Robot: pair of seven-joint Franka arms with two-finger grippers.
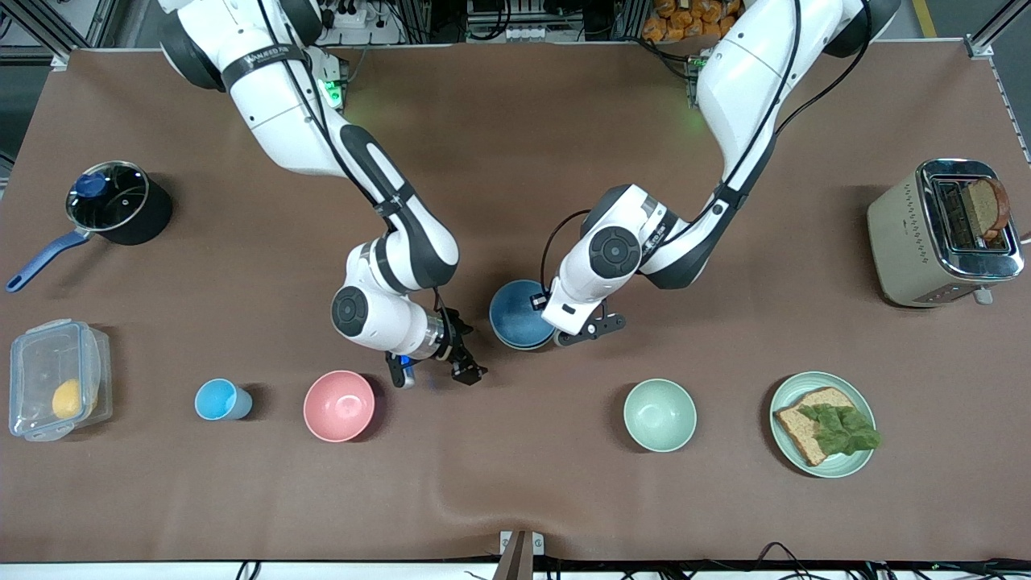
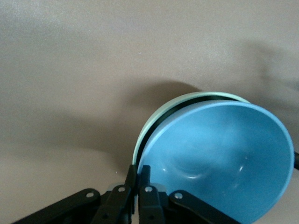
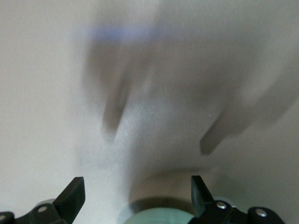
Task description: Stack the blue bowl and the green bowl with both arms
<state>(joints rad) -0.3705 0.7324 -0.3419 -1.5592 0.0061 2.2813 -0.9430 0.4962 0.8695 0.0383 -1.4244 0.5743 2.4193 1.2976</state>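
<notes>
We see the blue bowl at mid-frame on the tabletop, tilted inside the green bowl. The left pincer is pinched onto the blue bowl's rim. The right pincer hangs spread wide, holding nothing, beside the pink bowl. The right arm's band carries writing we cannot read.

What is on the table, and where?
blue bowl: 1, blue, in green bowl
green bowl: 1, pale green, under blue bowl
mint bowl: 1, mint, beside plate
pink bowl: 1, pink, beside cup
cup: 1, light blue, beside box
box: 1, clear, holds fruit, right arm's end
pot: 1, black, farther than box
plate: 1, mint, bears bread, lettuce
toaster: 1, beige, left arm's end
right gripper: 1, black, open, above table near pink bowl
left gripper: 1, black, shut on blue bowl
</notes>
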